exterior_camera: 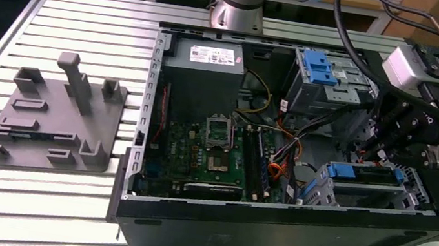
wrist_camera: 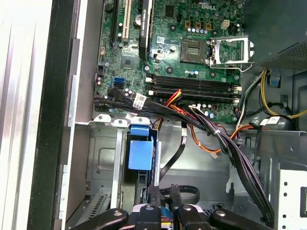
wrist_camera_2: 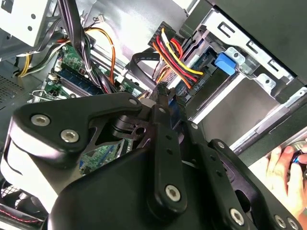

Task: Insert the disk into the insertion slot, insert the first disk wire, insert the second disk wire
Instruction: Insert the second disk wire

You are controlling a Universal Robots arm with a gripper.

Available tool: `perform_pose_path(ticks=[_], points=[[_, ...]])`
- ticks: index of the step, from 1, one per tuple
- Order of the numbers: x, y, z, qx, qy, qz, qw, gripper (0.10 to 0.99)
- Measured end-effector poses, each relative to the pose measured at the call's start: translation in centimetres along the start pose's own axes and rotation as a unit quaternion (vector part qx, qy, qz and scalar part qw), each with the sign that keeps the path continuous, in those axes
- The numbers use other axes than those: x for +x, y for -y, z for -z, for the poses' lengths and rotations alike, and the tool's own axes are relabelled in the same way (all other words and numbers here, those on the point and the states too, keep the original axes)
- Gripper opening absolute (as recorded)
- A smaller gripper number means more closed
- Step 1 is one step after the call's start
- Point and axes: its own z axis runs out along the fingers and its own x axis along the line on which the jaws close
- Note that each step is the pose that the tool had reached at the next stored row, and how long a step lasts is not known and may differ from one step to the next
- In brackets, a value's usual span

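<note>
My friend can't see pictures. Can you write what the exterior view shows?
A robot gripper reaches into an open computer case, just above the blue-framed disk in its metal slot. A grey plastic holder sits on the table.

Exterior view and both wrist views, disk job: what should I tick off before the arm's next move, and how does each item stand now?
1. The disk seated in the slot: ok, it lies inside the low cage with its blue end showing.
2. The gripper placed over the disk's end: ok.
3. The red, yellow and black wire plug joined to the disk: cannot tell.
4. Work area free of people: not ok, a hand is at the edge of the case.
5. The loose cables kept off the slot: not ok, the bundle runs along its edge.
</note>
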Motion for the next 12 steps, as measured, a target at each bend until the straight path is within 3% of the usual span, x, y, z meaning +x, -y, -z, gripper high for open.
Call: perform_pose_path(ticks=[12], points=[[0.1,0.06,0.0,0.0006,0.0003,-0.007,1.0,0.196]])
